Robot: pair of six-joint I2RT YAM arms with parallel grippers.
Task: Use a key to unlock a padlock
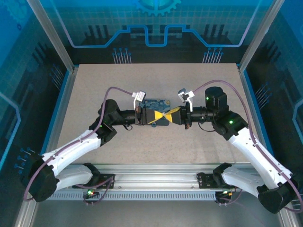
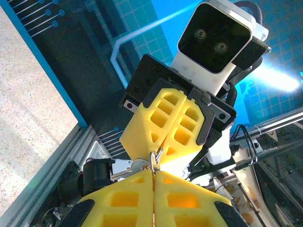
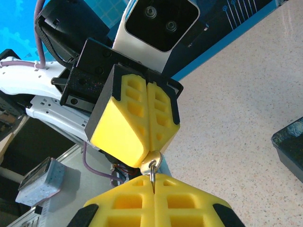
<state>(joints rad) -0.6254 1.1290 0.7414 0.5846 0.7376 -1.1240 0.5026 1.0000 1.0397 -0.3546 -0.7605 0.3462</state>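
Note:
My two grippers meet tip to tip above the table, in front of the dark blue box (image 1: 158, 103). The left gripper (image 2: 154, 173) is shut, and a small rounded silver metal piece (image 3: 155, 163) with a hole sticks out of its tips; I take it for the head of the key, which is mostly hidden by the yellow fingers (image 2: 118, 198). A thin wire ring (image 2: 158, 158) threads that hole and runs into the shut right gripper (image 3: 154, 179). The key's ring is held between those fingers. From above, the left gripper (image 1: 161, 116) and right gripper (image 1: 172, 116) touch.
The box with yellow swirls lies just behind the joined grippers, and its dark corner (image 3: 291, 142) shows in the right wrist view. Speckled table (image 1: 94, 90) lies open on both sides. A metal rail (image 1: 156, 182) runs along the near edge, with blue walls around.

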